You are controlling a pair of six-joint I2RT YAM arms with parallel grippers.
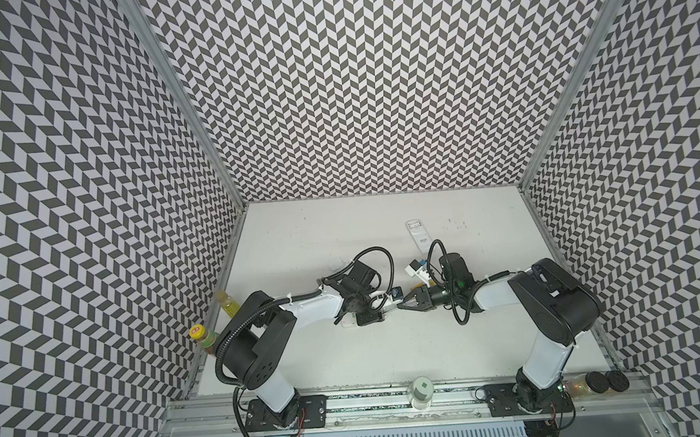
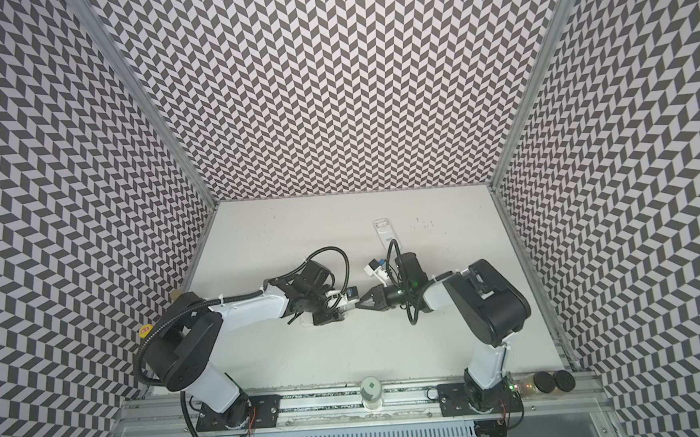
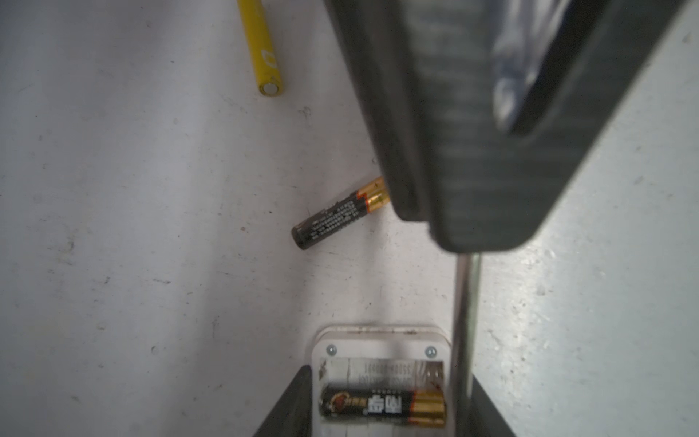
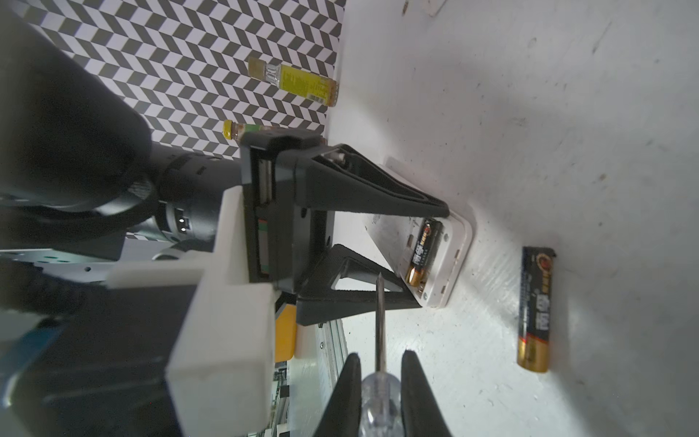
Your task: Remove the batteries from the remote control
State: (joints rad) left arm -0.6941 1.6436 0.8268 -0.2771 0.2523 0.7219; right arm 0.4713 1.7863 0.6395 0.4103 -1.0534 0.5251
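Right wrist view: right gripper is clamped on the clear handle of the screwdriver, with the shaft pointing at the left gripper. The left gripper is closed across the white remote control, one finger on each long edge, battery bay uncovered. One seated black battery is in the bay, gold end on the screwdriver's side. The slot beside it shows bare printed plastic. The screwdriver tip sits just short of the remote control here, and I cannot tell if it touches.

A loose black battery lies flat on the surface, just beside the remote control's end and apart from it.

Left wrist view: a yellow battery lies on the surface farther out than the loose black battery, well apart from the remote control and cut off by the frame edge. The screwdriver shaft runs along the edge of the remote control.

In both top views the two grippers meet near the middle of the surface, the left arm reaching right and the right arm reaching left. A second remote lies flat farther back, right of centre. A yellow-capped bottle stands at the near left edge by the wall.
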